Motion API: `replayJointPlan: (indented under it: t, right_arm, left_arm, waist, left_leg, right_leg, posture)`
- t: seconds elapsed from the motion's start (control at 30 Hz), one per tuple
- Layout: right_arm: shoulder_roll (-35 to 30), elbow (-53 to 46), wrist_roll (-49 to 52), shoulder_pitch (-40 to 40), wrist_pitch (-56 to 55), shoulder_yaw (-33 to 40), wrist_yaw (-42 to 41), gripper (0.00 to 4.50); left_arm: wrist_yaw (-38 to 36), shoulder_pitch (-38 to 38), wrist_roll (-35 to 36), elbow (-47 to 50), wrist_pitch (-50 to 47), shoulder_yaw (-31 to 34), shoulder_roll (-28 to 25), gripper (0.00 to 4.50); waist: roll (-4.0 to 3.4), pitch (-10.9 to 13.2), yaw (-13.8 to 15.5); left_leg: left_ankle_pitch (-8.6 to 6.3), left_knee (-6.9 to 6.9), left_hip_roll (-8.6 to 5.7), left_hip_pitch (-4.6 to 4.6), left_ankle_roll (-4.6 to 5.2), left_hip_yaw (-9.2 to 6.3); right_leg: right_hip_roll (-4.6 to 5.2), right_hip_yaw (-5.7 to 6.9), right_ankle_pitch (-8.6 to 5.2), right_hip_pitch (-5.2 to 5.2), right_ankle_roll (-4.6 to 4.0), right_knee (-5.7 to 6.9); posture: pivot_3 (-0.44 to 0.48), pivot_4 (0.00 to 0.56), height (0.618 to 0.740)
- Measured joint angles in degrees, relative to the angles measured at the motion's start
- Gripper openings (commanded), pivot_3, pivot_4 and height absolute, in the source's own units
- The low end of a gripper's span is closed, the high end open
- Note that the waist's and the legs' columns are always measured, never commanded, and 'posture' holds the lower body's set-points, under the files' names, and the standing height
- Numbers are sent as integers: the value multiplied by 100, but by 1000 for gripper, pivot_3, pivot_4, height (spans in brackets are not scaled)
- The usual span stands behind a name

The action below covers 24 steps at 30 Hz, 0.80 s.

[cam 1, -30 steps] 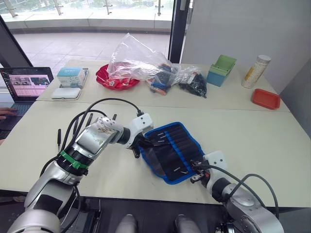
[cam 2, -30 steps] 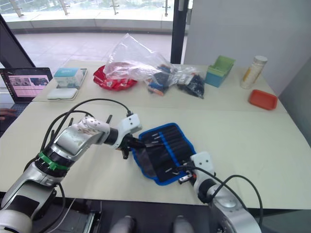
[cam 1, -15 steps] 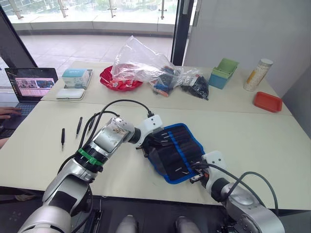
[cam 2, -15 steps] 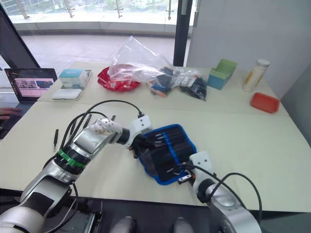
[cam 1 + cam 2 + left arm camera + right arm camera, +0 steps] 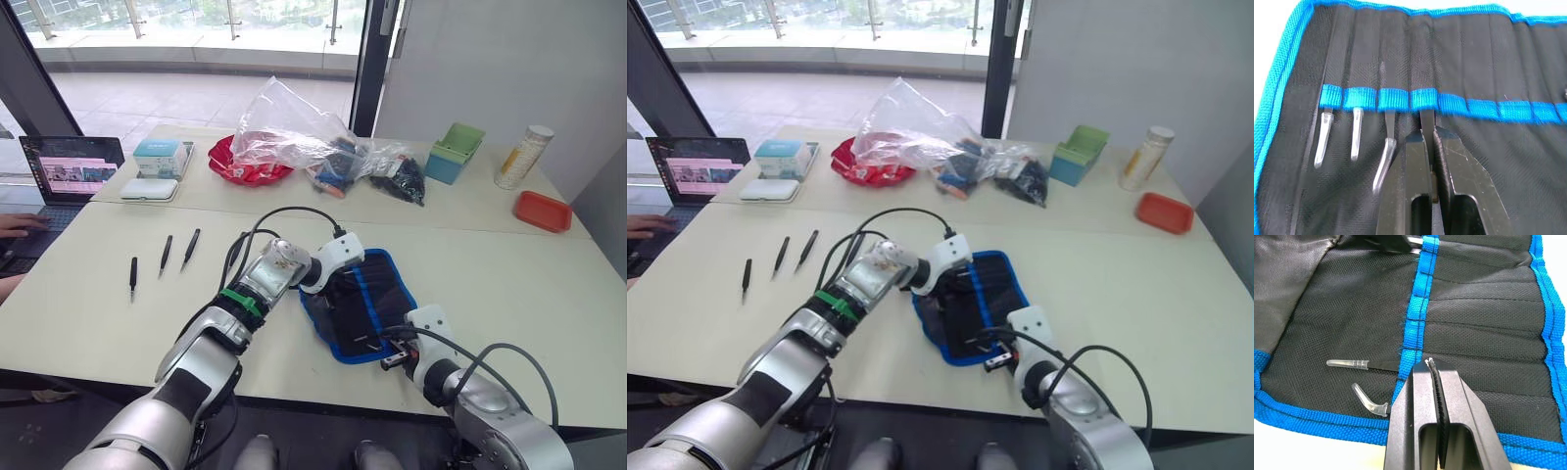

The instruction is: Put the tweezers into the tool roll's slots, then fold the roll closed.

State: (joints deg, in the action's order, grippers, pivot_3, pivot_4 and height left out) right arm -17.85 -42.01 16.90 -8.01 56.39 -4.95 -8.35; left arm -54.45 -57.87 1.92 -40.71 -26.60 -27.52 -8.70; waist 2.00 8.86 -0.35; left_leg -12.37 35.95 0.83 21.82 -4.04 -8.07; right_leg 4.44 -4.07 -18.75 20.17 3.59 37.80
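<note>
**Left end effector pinching a tweezer at the roll's stripe**

Your tool roll [image 5: 359,304] lies open near the front edge of the tabletop [image 5: 509,264], about midway along it. It is black woven fabric with a bright blue bound border and a blue webbing stripe stitched across a row of narrow slots [image 5: 1469,68].

Your left end effector [image 5: 1431,142] sits on the roll's inner face, its two flat black fingers pressed together on a slim dark tweezer [image 5: 1426,120] whose shaft runs up under the blue stripe into a slot. Just beside it, three more tools already sit in neighbouring slots; their ends poke out below the stripe under what look like clear plastic tip caps [image 5: 1354,134], though the view leaves that uncertain.

Your right end effector [image 5: 1431,369] rests at the roll's near border, fingers closed flat against each other with nothing visible between them. Its tips touch the blue stripe. Just beside them two capped, translucent ends [image 5: 1348,364] lie on the coarse black weave, one straight and one bent.

Three loose tweezers [image 5: 165,257] lie well apart from the roll, toward the left edge of the tabletop: slim, black and pointed, roughly parallel.
</note>
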Motion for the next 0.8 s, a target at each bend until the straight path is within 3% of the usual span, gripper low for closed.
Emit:
replayJointPlan:
  t: [0.27, 0.4, 0.6, 0.73, 0.8]
  right_arm:
    - [31, 39, -48, 18, 75, 4, 93, 43]
    - [32, 39, -58, 15, 89, 3, 95, 43]
    - [181, 37, -83, 23, 80, -9, 113, 0]
    - [248, 56, -85, 89, 72, -109, 103, 0]
    - [251, 95, -85, 129, 40, -134, 85, 0]
  left_arm:
    - [-5, -299, -262, -1263, 888, 283, 461, 0]
    - [-12, -304, -286, -1453, 1083, 423, 499, 0]
    - [-220, -170, -250, -1141, 860, 712, 140, 1936]
    - [-635, 345, 114, 110, 136, 963, -383, 3153]
    - [-747, 631, 519, 1090, -458, 1397, -793, 3892]
  waist:
    - [18, -42, 76]
    - [20, -50, 85]
    - [18, -49, -39]
    - [2, -35, -200]
    - [-5, -29, -254]
  left_leg:
    - [0, 5, -6, -8, 0, -1]
    - [0, 5, -6, -12, 0, -1]
    - [0, -5, -2, -2, 0, -2]
    - [0, -15, 6, 10, 0, -5]
    - [0, -19, 10, 8, 0, -7]
  right_leg:
    - [4, 0, -16, -16, 37, -10]
    - [4, -1, -17, -21, 41, -13]
    - [1, -1, -14, 0, 35, -3]
    - [-4, -2, 2, 23, 1, 16]
    - [-7, -1, 0, 29, -1, 20]
  posture:
    - [0, 150, 740]
    - [0, 150, 740]
    - [0, 150, 740]
    - [0, 150, 740]
    - [0, 150, 740]
